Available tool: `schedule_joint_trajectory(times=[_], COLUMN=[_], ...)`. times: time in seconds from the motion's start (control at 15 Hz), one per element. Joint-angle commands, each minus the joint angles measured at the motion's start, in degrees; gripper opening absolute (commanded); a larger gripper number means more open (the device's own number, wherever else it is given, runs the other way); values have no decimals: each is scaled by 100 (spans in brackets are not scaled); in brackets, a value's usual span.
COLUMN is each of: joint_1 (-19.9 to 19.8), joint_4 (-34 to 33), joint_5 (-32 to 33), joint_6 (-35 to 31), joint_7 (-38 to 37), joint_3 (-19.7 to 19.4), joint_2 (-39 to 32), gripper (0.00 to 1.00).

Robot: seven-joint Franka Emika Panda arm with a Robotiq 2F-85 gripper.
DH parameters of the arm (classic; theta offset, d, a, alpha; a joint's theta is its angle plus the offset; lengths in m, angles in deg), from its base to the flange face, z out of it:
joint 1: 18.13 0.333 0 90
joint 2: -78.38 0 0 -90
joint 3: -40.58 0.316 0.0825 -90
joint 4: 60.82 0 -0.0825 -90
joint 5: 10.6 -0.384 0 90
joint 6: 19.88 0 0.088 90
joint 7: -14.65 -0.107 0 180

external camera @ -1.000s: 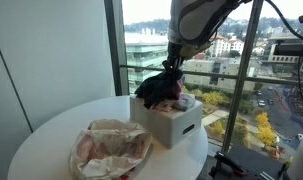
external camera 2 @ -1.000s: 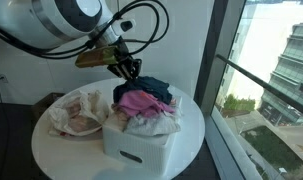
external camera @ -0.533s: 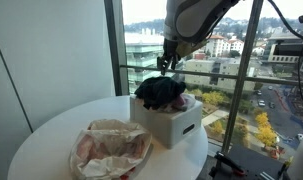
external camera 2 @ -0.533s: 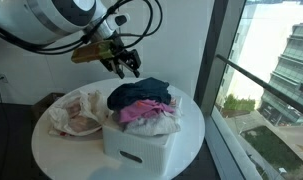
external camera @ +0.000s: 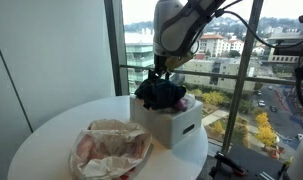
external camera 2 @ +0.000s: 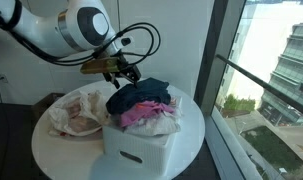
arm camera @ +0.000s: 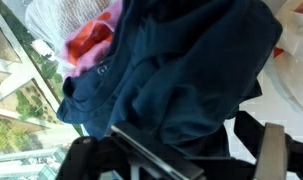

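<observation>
Navy cloth (external camera 2: 139, 93) lies heaped atop the white box (external camera 2: 136, 150), over pink laundry (external camera 2: 143, 114). Above the box hangs the gripper (external camera 2: 125, 73), jaws spread and empty; the wrist view shows its fingertips along the bottom.

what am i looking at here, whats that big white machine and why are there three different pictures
The big white thing is a robot arm with a two-fingered gripper at its end. Two of the pictures come from cameras standing outside the robot, looking at the same scene from different spots. The third comes from a camera on the robot's wrist, so it looks past the gripper at close range.

A round white table stands by a large window. On it sits a white box heaped with clothes: a dark blue garment on top and a pink garment under it. Beside the box lies a crumpled pale plastic bag.

The gripper hangs just above the dark blue garment with its jaws spread. It holds nothing.
</observation>
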Motion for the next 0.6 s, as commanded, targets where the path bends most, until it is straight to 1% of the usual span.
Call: schedule_joint_trajectory(times=[0.0, 0.07, 0.13, 0.2, 0.27, 0.33, 0.47, 0.53], joint_1=[-10, 17, 58, 107, 143, 163, 192, 207], joint_4=[-563, -635, -646, -651, -600, -533, -429, -371], joint_5=[760, 1022, 1180, 1219, 1191, 1087, 983, 971], joint_6=[68, 100, 75, 68, 10, -42, -67, -83], joint_7=[-424, -539, -582, -564, -538, -493, -495, -518], joint_3=[-88, -153, -234, -304, -360, -407, -467, -479], joint_2=[-668, -764, -786, -796, -751, -686, -597, -532], gripper=[100, 100, 75, 74, 68, 58, 42, 35])
